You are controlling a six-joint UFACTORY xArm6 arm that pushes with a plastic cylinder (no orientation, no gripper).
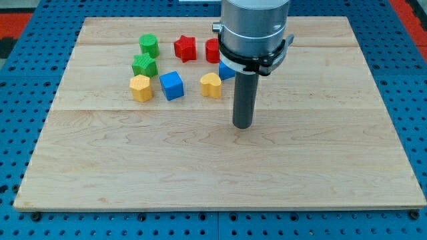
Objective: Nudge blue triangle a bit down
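The blue triangle [225,71] sits near the board's top middle, mostly hidden behind the arm's body; only its left part shows. My tip [243,126] rests on the board below and slightly right of it, apart from it. A yellow heart block [211,85] lies just left of the blue triangle. A red block [212,50] sits above the blue triangle, partly hidden by the arm.
A red star block [185,48], a green cylinder [149,45], a green star-like block [144,65], a yellow block [141,87] and a blue cube [171,85] lie at the upper left. The wooden board [213,173] sits on a blue pegboard table.
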